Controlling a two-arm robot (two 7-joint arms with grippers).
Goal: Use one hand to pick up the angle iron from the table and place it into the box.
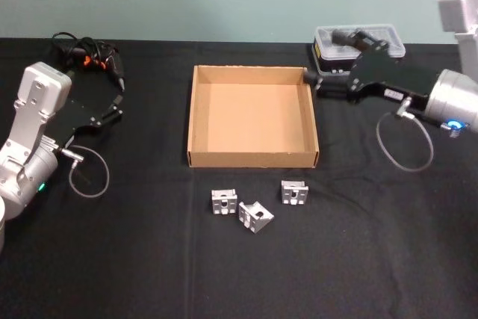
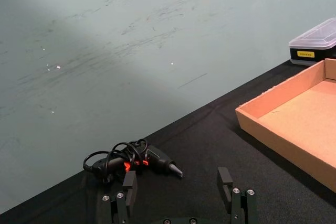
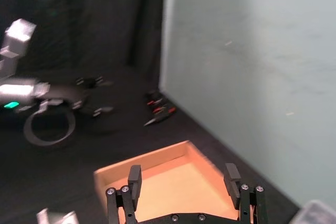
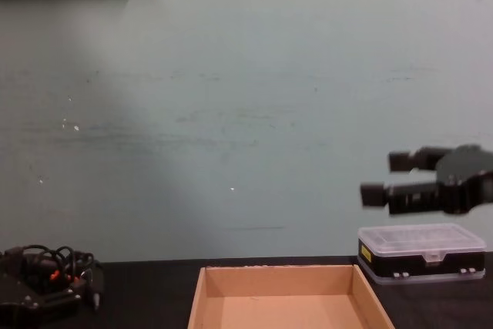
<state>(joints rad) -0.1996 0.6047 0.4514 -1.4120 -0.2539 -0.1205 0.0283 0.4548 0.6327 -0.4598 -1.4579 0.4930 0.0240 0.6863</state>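
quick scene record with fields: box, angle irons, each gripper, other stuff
box: tan cardboard, empty, mid table
angle irons: three on the table just in front of the box
left gripper: open, empty, left of the box
right gripper: open, empty, raised near the box's far right corner
other: black case with clear lid behind right gripper; corded tool far left
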